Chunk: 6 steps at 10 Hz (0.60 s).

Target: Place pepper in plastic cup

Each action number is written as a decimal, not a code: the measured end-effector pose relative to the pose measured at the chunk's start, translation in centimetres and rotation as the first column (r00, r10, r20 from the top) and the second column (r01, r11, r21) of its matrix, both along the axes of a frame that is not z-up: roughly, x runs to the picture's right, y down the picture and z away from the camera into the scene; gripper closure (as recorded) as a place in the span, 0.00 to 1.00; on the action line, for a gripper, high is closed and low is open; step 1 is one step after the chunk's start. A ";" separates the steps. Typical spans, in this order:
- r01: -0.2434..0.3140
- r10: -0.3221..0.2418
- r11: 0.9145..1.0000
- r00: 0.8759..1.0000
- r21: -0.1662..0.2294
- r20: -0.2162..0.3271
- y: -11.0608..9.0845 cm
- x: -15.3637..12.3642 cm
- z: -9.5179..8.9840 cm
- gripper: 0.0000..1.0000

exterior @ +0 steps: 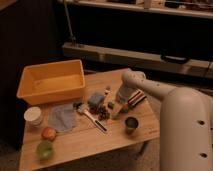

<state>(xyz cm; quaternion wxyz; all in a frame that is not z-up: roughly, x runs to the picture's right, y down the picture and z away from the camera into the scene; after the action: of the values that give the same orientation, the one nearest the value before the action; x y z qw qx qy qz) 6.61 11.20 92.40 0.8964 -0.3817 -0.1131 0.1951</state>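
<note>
The short, light-green translucent plastic cup [45, 149] stands upright at the near left corner of the low wooden table [85, 147] and is the reference for every position below. Risk at the cup: it looks light and narrow-mouthed, so a slim pepper released high or off-centre may strike the rim, tip the cup or drop onto the table. Risk on approach: a round red-orange fruit [48, 133] sits just behind the cup, and a low pass from that side may knock either one. Risk at the pick: the two-finger gripper [118, 102] hangs well apart from the cup, behind it and far to its right. It points down over a dark greenish elongated shape [114, 109], judged to be the small green pepper. The gripper is open and not gripping; whether it touches the pepper cannot be told. A slim, curved body may roll or slip from an off-centre grasp, and a cluster of small dark red items [103, 114] on its cup-facing side may be caught too. Other items, outward from the cup:

- A white round cup [33, 116] stands behind it and slightly left.
- A crumpled grey-blue cloth [63, 118] lies behind it to the right.
- A dark-handled utensil [94, 120] lies further right, across the direct line from pepper to cup.
- A dark metal cup [131, 123] stands far to the right.
- A blue-grey block [96, 99] and a striped packet [136, 98] lie behind those.
- A large yellow-orange plastic bin [50, 95] stands farthest behind.
</note>
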 end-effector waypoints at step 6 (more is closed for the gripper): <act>0.002 -0.002 1.000 1.000 -0.007 0.001 -0.2 0.1 -0.3 0.61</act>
<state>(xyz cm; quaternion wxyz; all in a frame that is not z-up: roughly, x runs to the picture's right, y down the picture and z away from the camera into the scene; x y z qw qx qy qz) 6.67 10.96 92.15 0.8951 -0.3852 -0.1122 0.1944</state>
